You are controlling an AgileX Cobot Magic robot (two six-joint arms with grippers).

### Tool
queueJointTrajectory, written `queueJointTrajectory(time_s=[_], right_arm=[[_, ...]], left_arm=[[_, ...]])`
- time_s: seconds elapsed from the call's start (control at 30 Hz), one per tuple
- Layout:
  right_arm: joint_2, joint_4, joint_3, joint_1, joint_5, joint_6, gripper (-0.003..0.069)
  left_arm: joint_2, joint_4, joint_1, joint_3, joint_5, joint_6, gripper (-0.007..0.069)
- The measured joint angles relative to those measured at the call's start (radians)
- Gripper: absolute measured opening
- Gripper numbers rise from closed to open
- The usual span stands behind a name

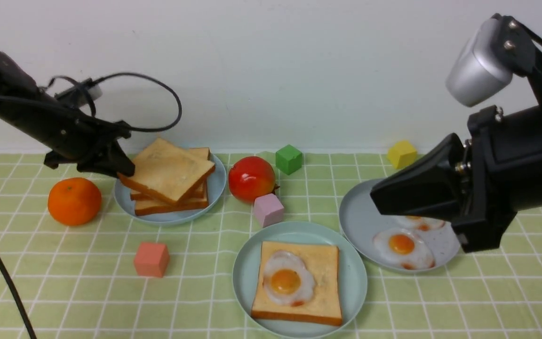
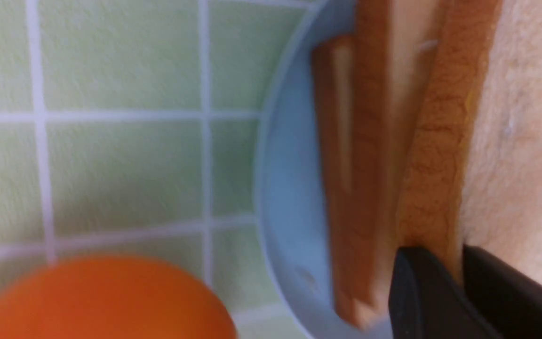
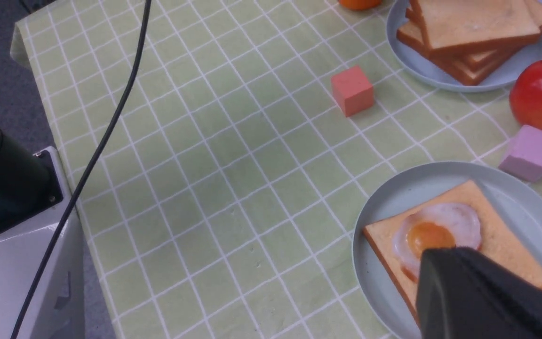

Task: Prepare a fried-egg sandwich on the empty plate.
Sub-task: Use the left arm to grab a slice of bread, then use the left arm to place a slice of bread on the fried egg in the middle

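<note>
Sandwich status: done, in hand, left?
Done: bottom toast slice with the fried egg on it lies on the mint plate. In hand: left gripper shut on the edge of the top slice of the stack on the blue plate. Left: carry it over, lay it on the egg. Right gripper shut, above the grey plate.

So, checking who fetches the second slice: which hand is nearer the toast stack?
Left. The left hand pinches the edge of the top slice; the right hand hangs far off, by the grey-blue plate.
</note>
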Motion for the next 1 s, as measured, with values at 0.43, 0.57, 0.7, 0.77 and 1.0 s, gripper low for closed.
queueJointTrajectory(time_s=[0.43,0.57,0.7,0.77,1.0], right_arm=[[-0.157,-0.013,0.000,0.000,0.060,0.041,0.0005],[-0.181,-0.019,0.000,0.000,0.123,0.066,0.0008],[-0.185,-0.023,0.007,0.000,0.139,0.155,0.0012],[-0.186,-0.022,0.031,0.000,0.137,0.193,0.0015],[-0.187,-0.001,0.138,0.000,0.135,0.221,0.0023]], left_arm=[[-0.407,-0.186,-0.298,0.296,0.172,0.537,0.0068],[-0.374,-0.123,-0.432,0.328,0.126,0.615,0.0068],[-0.297,-0.029,-0.516,0.305,0.064,0.627,0.0068],[-0.243,0.007,-0.532,0.273,0.048,0.627,0.0068],[-0.097,0.038,-0.532,0.138,0.049,0.612,0.0068]])
